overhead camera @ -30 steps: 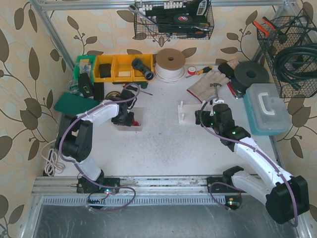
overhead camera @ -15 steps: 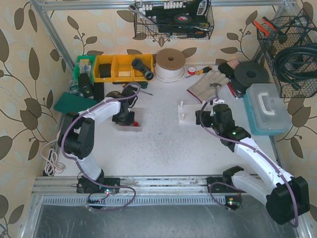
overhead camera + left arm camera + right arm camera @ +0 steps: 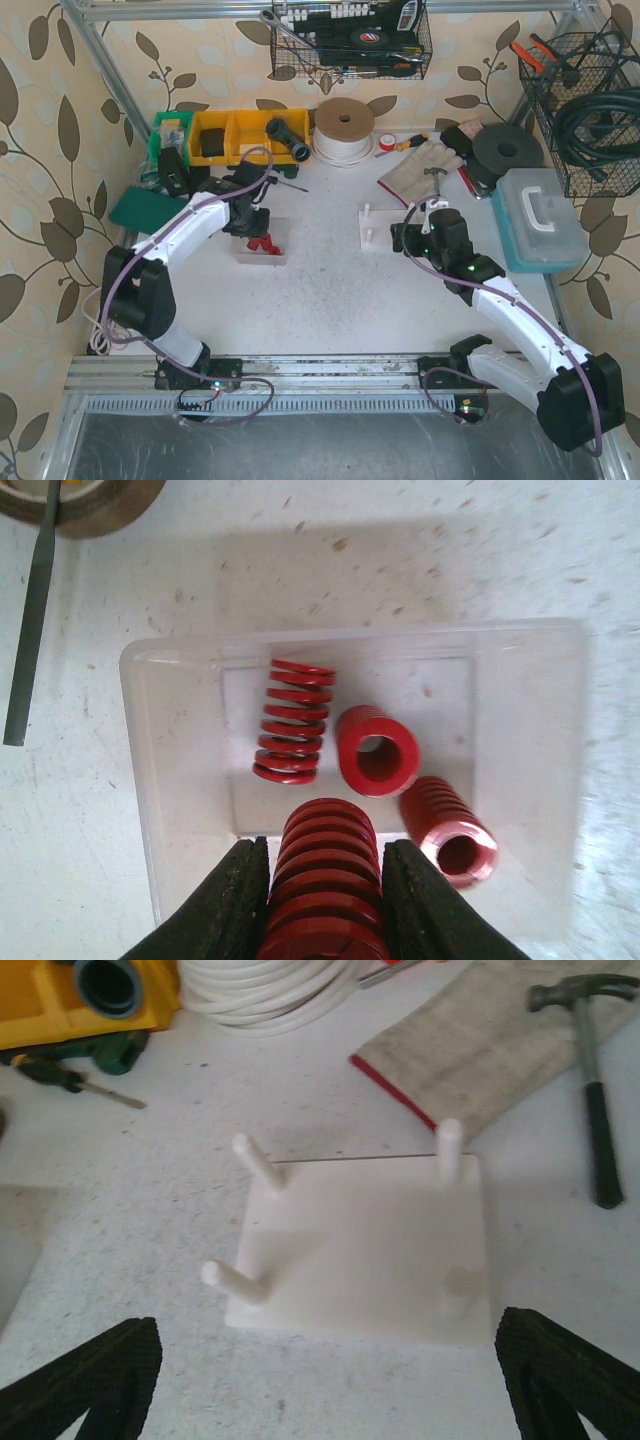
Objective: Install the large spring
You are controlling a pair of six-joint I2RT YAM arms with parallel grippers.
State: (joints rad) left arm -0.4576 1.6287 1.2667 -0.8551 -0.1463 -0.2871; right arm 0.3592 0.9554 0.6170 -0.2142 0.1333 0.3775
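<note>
Left gripper (image 3: 325,852) was clamped on the large spring (image 3: 325,905), a finger on each flank so the coils sat square between the pads. It hung over the clear tray (image 3: 520,730), toward the tray's 6 o'clock edge, and looked lifted clear of the floor, though the wrist view alone made that hard to call. Three smaller red springs were left in the tray: one lying on its side (image 3: 290,723) at about 11 o'clock from the held one, one end-on (image 3: 377,750) at 1 o'clock, and one tipped over (image 3: 450,830) at 2 o'clock. A side grip made sense, since it left the bore free to slide down over a post.

Right gripper (image 3: 330,1360) was spread wide and holding nothing, parked just on the 6 o'clock side of the white peg base (image 3: 370,1250), probably so it could steady the base. Four pegs stood up.

From above, the base was at roughly 3 o'clock from the tray, so the spring needed to be carried across.
</note>
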